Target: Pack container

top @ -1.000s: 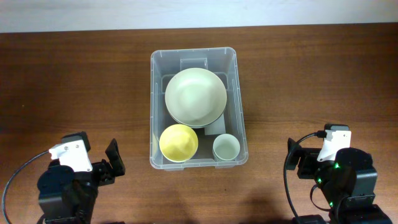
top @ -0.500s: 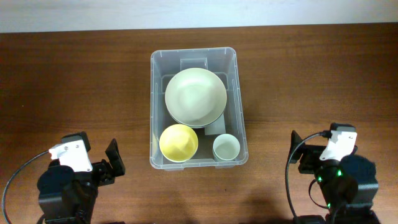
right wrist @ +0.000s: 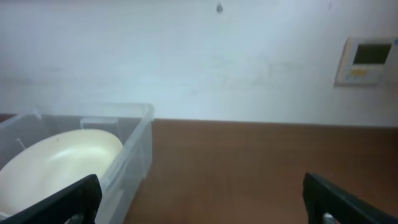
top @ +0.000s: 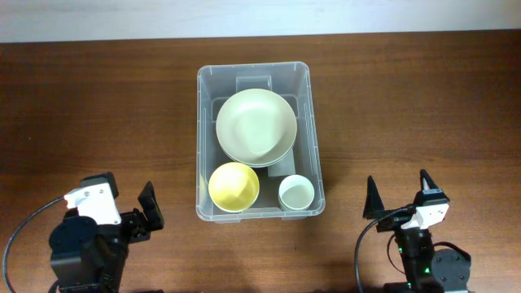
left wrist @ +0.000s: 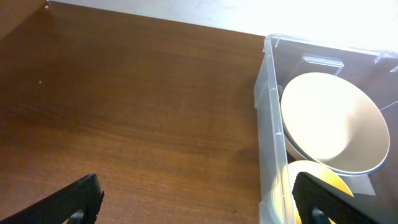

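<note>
1. Fingertips of the left tool showed only as two dark wedges cut off by the lower edge of the left wrist view. The right wrist view cropped the right tool the same way and was soft and hazy throughout.
2. The yellow bowl was sliced by the frame edge in the left wrist view, and the small pale cup appeared in neither wrist view. A grey rectangle on the container floor lay mostly under the large bowl, so it was hard to identify.
3. Both tools stood spread wide and released, gripping and touching nothing. Each hung over bare table, well apart from the container.
4. The container sat mid-table, between the two arms and farther out than either, its long sides running away from the robot.
5. The container was clear plastic with rounded corners and a rolled rim. The large bowl was pale green, smooth and shallow, and filled the far half. The yellow bowl and the cup sat side by side in the near half. The table was dark brown wood grain.
</note>
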Tool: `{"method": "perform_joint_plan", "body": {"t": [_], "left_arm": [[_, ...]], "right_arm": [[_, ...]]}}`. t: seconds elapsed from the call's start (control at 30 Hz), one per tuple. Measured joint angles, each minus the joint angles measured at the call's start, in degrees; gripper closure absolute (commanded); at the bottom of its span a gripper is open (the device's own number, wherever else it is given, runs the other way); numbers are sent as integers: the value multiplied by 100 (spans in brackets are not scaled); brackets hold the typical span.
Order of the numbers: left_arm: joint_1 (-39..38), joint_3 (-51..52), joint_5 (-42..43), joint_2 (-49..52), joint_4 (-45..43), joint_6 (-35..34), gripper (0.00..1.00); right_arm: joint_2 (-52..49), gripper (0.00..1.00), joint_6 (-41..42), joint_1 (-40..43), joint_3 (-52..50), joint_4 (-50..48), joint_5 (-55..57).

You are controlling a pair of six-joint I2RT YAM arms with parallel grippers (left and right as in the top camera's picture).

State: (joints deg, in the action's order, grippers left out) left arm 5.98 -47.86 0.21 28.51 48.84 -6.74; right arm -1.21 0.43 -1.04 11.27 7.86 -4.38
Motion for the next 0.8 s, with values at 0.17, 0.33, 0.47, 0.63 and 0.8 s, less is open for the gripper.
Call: {"method": "perform_joint_plan", "body": {"t": [0.17,0.33,0.47,0.63,0.8], "left_arm": [[0,0,0,0,0,0,0],[0,0,0,0,0,0,0],[0,0,0,0,2,0,0],[0,0,0,0,0,0,0],[0,2,0,0,2,0,0]], "right_arm": [[39,1,-48,0,-306,-938,155],[48,1,-48,0,-872,-1650,289],[46,1,-50,2,-1069,-1147,304],[35,1,-63,33,-1069,-378,284],[42,1,-66,33,-1069,-380,282]]}}
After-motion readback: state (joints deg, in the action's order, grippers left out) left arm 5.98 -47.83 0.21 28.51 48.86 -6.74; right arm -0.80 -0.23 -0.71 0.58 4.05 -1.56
